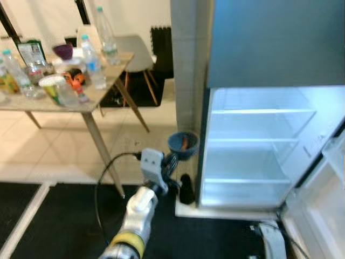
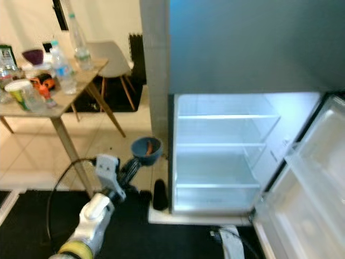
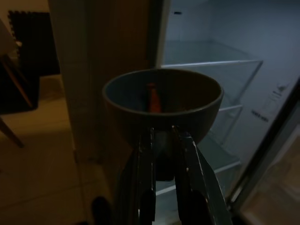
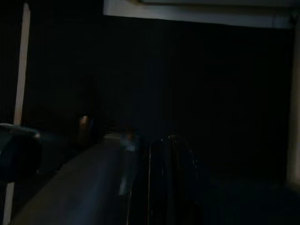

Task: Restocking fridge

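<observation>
Your left gripper (image 3: 164, 140) is closed on the blue bowl (image 3: 161, 101): the two black fingers (image 3: 190, 159) pinch the near wall of the bowl from below, narrow, with only the bowl wall between them. The bowl sits upright at the fingertips. Inside it lies a small orange item (image 3: 152, 98), leaning against the inner wall; you cannot tell what it is.

Directly beyond the bowl stands the fridge side wall (image 1: 186, 65), with the open fridge (image 1: 253, 145) just to the right of the gripper. The lower compartment is lit. Its glass shelves (image 1: 259, 111) are ahead and to the right of the bowl, which is held outside the cabinet, near the front left edge of the opening, level with the middle shelves. The fridge door (image 2: 307, 199) is swung open on the far right, well apart from the gripper.

Below the gripper a dark object (image 1: 186, 190) stands on the floor beside the fridge base, on the light tiles.

Behind and to the left of the gripper, well apart, is a wooden table (image 1: 102, 89) carrying water bottles (image 1: 92, 62), a purple bowl (image 1: 63, 51) and a cup (image 1: 53, 86). A grey chair (image 1: 137, 54) stands past the table.

The right wrist view is very dark; you cannot tell the condition of the right gripper.
</observation>
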